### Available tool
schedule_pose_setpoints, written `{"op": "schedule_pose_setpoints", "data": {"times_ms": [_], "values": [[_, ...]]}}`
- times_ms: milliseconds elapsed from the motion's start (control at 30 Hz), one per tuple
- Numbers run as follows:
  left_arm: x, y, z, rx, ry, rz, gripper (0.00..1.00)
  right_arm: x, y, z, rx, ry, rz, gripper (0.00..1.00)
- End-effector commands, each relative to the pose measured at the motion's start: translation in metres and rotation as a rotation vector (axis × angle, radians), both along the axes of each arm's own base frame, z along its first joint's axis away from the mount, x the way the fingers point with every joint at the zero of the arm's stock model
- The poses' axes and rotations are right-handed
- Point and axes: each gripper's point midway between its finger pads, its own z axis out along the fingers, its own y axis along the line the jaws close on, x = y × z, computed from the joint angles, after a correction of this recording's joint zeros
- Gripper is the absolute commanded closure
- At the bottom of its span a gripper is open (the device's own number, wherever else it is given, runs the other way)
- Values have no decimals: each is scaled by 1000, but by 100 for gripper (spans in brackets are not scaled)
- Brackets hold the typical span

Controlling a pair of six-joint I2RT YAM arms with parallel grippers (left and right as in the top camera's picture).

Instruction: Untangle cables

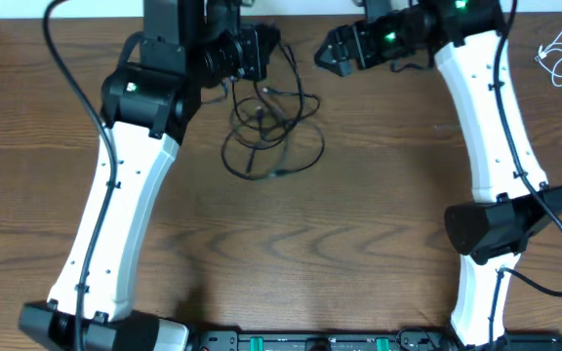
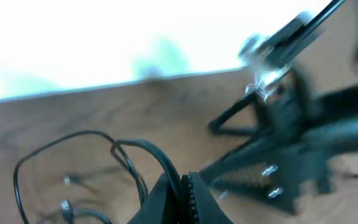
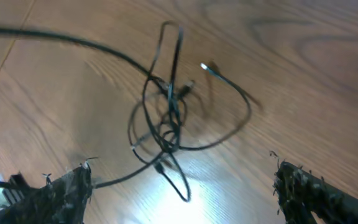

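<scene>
The black cables (image 1: 271, 132) lie knotted at twelve o'clock. The left gripper (image 2: 184, 186) pinches one strand, and the right gripper (image 3: 185, 183) hangs spread. Pulling hard could cinch the knot tighter.

One tangle of black cables (image 1: 261, 117), one white cable (image 1: 559, 57), two robot arms (image 1: 115, 224) (image 1: 491, 117)

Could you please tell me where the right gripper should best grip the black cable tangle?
I'd grip the single outer loop bowing away from the black cable tangle, coming straight down with right gripper jaws across the strand; it lies clear of the knot.
</scene>
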Motion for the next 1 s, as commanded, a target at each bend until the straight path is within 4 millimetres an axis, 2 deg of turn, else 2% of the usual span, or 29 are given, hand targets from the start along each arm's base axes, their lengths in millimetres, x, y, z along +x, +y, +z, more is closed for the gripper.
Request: {"op": "schedule_pose_setpoints", "data": {"times_ms": [0, 133, 167, 267, 400, 467, 500, 567, 667, 900, 933, 967], "values": [[-10, 22, 64, -90, -151, 85, 93, 7, 21, -16, -3, 16, -8, 9], [-15, 33, 87, -142, -192, 124, 92, 10, 40, -17, 18, -1, 6, 11], [-18, 34, 91, -162, -187, 132, 93, 12, 51, -17, 32, -18, 14, 12], [-21, 34, 94, -179, -184, 134, 93, 18, 66, -20, 28, -42, -6, 17], [-26, 35, 102, -187, -202, 135, 93, 32, 80, -44, -12, -21, -112, 18], [-29, 37, 107, -190, -218, 138, 93, 37, 84, -63, -32, 12, -148, 25], [-29, 39, 109, -188, -224, 148, 93, 40, 79, -70, -53, 28, -194, 26], [-31, 47, 114, -183, -243, 181, 93, 50, 54, -97, -145, 84, -373, 26], [-32, 66, 123, -176, -272, 243, 93, 58, 23, -120, -228, 126, -517, 28], [-38, 130, 144, -153, -350, 439, 93, 69, -38, -155, -302, 228, -626, 30], [-42, 147, 150, -149, -368, 481, 93, 71, -54, -160, -315, 252, -651, 31], [-44, 155, 152, -147, -377, 501, 93, 71, -62, -162, -322, 262, -660, 31]]}}
